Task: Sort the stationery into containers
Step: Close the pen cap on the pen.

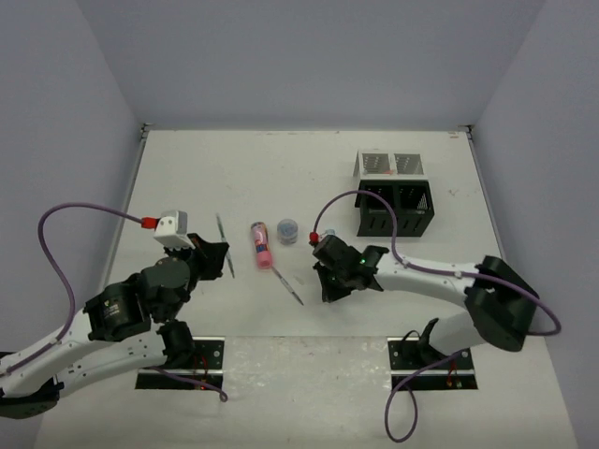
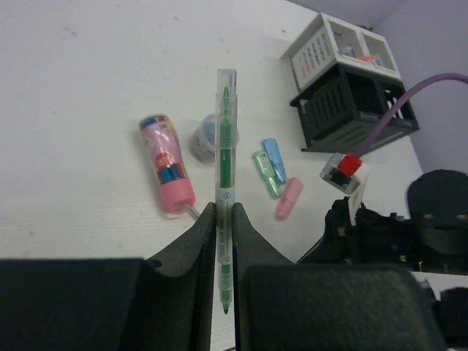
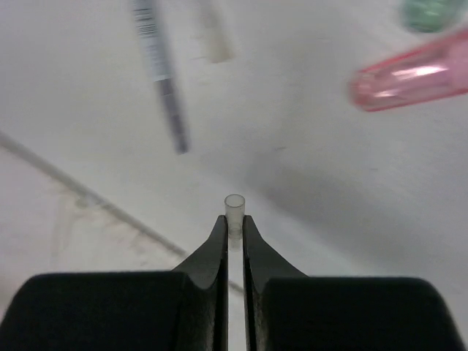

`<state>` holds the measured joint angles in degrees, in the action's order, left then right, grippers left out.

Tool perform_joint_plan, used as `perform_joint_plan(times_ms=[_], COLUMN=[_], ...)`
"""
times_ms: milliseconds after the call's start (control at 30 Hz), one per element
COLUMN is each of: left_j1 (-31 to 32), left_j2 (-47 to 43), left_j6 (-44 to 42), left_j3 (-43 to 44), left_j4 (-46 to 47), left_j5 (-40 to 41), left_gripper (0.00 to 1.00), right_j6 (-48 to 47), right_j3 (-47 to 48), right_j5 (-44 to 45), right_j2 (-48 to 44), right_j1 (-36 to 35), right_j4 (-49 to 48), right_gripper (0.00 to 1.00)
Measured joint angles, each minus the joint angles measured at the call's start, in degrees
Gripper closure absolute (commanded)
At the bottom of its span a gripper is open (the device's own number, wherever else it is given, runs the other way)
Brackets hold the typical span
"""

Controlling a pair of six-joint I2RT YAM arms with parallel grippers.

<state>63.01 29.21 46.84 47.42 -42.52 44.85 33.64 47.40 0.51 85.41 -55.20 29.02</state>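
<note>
Green pen (image 2: pixel 224 168) is clamped in the left tool (image 2: pixel 223 213). The jaws are closed on its lower barrel and the long end points to 12 o'clock in the wrist view. The off-centre grip is judged to suit an end-first drop into a compartment.

The right tool (image 3: pixel 234 221) is closed on a thin clear tube (image 3: pixel 234 205), seen end-on. Which item it is cannot be told. Only the very end is pinched, so slip is judged a risk.

The rest of the stationery is left loose mid-worktop (image 2: pixel 88 88):
- A large pink marker (image 2: pixel 167 174) is seen at 10 o'clock of the left tool, with the round pot (image 2: pixel 205 139) just beside it.
- A stubby green marker (image 2: pixel 263 174) and a blue marker (image 2: pixel 274 159) are lying side by side, with a small pink marker (image 2: pixel 288 197) near them at 5 o'clock.
- A grey pen (image 3: pixel 164 80) is lying at 11 o'clock of the right tool.

The black container (image 1: pixel 395 210) and the white container (image 1: pixel 388 165) are set together at 1 o'clock of the worktop. They are near the right arm and well apart from the left tool, so a long carry is expected for the green pen.
</note>
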Motion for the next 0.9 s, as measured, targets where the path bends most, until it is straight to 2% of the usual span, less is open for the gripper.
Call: perform_joint_plan(times_ms=[167,300,400,467,633,733,900], left_j1=[-0.01,-0.01,-0.01,-0.01,-0.01,-0.01,-0.01], left_j2=[-5.99,-5.46,-3.65,-2.93,-2.02,-1.99,-1.87], left_j6=[-1.15,-2.99,-4.10,-4.50,-4.52,-4.34,-3.27], left_j3=[-11.17,-18.10,-22.55,-25.47,-28.16,-28.30,-28.26], left_j4=[14.29,33.04,46.14,54.21,64.98,68.79,69.69], left_j5=[-8.28,-15.52,-20.23,-23.19,-28.01,-29.95,-31.64], left_gripper=[1.00,1.00,1.00,1.00,1.00,1.00,1.00], right_j6=[1.60,5.93,8.04,8.15,6.98,5.08,2.19], right_j3=[-6.81,-12.81,-17.38,-18.79,-19.03,-19.10,-18.91], right_j5=[-13.98,-22.91,-25.07,-24.08,-21.10,-17.77,-12.25], right_j2=[-17.42,-22.26,-24.43,-26.34,-32.03,-35.25,-35.05], right_j1=[-4.35,-8.53,-12.22,-13.85,-15.80,-16.09,-16.11], right_j4=[-15.25,-34.31,-43.54,-45.32,-47.94,-48.22,-46.48], right_gripper=[1.00,1.00,1.00,1.00,1.00,1.00,1.00])
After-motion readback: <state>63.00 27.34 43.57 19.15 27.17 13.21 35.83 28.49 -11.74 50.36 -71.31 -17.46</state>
